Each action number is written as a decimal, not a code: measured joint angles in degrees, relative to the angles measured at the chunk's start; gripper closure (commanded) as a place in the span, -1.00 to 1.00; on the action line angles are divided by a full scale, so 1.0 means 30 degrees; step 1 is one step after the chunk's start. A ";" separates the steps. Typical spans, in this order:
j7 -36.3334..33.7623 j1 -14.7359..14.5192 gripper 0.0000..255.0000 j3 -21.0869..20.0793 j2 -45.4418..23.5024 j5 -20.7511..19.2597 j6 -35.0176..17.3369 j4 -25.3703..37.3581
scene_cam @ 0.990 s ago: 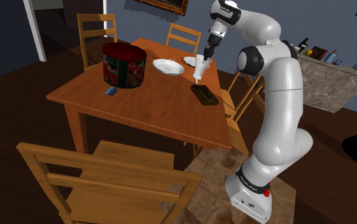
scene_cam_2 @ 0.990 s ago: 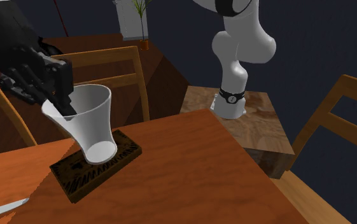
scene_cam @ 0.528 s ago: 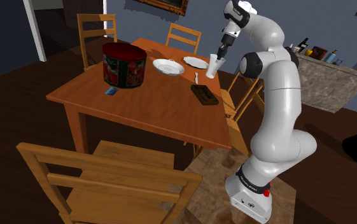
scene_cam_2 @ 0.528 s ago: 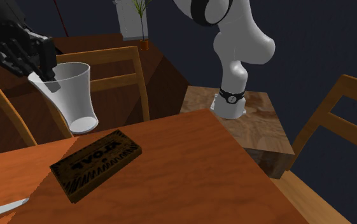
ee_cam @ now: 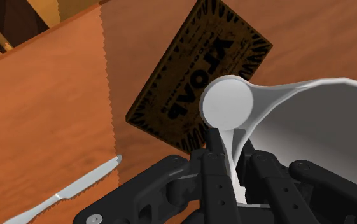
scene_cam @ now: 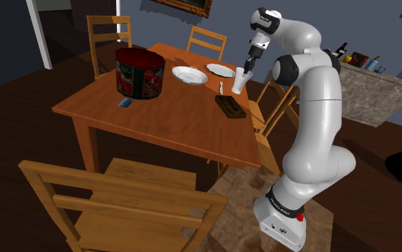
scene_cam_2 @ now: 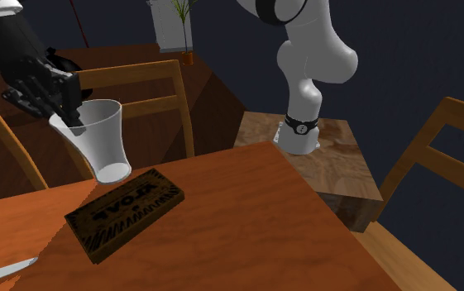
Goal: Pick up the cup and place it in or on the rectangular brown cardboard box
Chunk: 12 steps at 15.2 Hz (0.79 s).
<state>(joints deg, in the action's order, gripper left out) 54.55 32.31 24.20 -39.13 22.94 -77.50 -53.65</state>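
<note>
A white cup hangs tilted above the table, its base a little above and beyond one end of the flat dark-brown printed box. My gripper is shut on the cup's rim, one finger inside and one outside. In the shoulder view the cup hangs under the gripper, just behind the box near the table's right edge. In the wrist view the gripper clasps the cup's wall, and the cup's base overlaps the box.
A wooden table carries a red round tin, two white plates, a small blue card and a knife. Wooden chairs stand around it.
The cup, which was low over the box a second ago, rose and swung toward the shoulder view's right, then sank a little. The grip stayed shut.
</note>
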 measured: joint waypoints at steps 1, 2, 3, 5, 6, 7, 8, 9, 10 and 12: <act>0.0057 -0.0075 1.00 0.0012 0.0040 -0.0015 -0.0279 -0.0330; 0.0130 -0.0153 1.00 0.0033 0.0121 -0.0043 -0.0546 -0.0700; 0.0205 -0.0289 1.00 0.0062 0.0268 -0.0087 -0.0912 -0.1237; 0.0366 -0.0470 1.00 0.0104 0.0460 -0.0143 -0.1547 -0.2104; 0.0426 -0.0506 1.00 0.0109 0.0454 -0.0146 -0.1775 -0.2341; 0.0488 -0.0544 1.00 0.0114 0.0459 -0.0148 -0.2008 -0.2593; 0.0529 -0.0622 1.00 0.0113 0.0476 -0.0149 -0.2296 -0.2911; 0.0578 -0.0711 1.00 0.0114 0.0514 -0.0154 -0.2609 -0.3278; 0.0628 -0.0800 1.00 0.0119 0.0561 -0.0162 -0.2920 -0.3651; 0.0701 -0.0903 1.00 0.0106 0.0530 -0.0143 -0.3405 -0.4123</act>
<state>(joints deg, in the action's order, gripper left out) 56.65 29.61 24.52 -37.54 22.51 -87.72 -66.02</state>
